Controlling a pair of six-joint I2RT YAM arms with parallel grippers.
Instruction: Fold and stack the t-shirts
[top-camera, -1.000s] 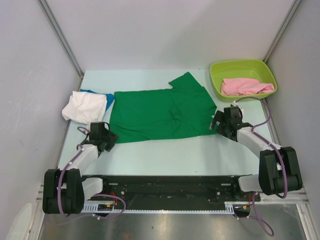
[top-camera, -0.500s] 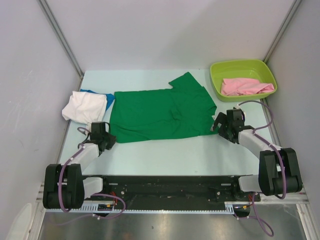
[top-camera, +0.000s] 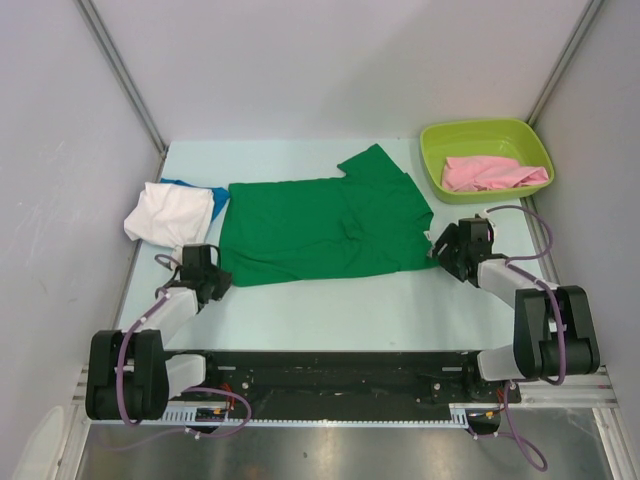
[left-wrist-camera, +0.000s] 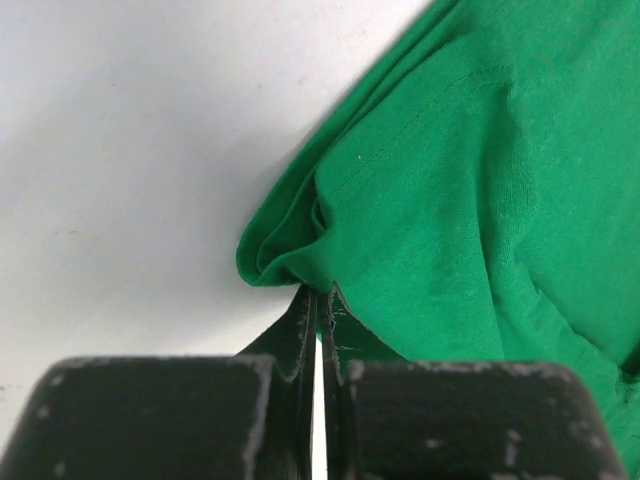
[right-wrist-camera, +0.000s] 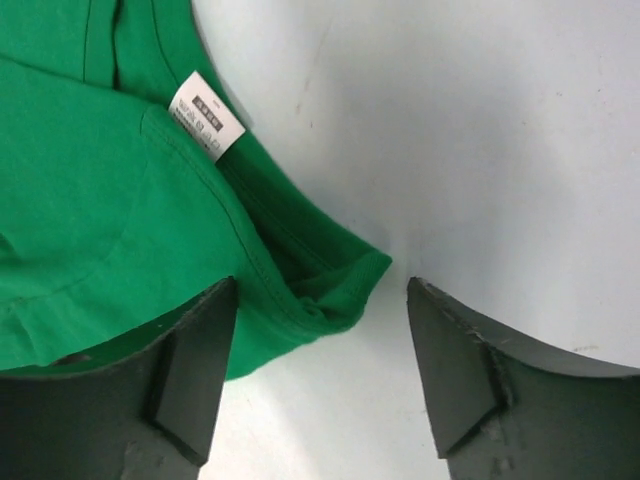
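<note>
The bright green t-shirt lies spread flat in the middle of the table. My left gripper is shut on its near-left corner, and the cloth bunches at the closed fingertips. My right gripper stands open at the near-right corner. In the right wrist view that hem corner lies on the table at the gap between the two spread fingers. A white t-shirt lies folded at the left on a blue one. The pink t-shirt is crumpled in the tub.
The lime-green plastic tub stands at the table's back right corner. Grey walls close in the left, back and right sides. A white care label sticks out of the green shirt's side seam.
The left gripper has closed on the green shirt's near-left corner. The right gripper has settled lower around the near-right corner, its fingers a little closer together.
</note>
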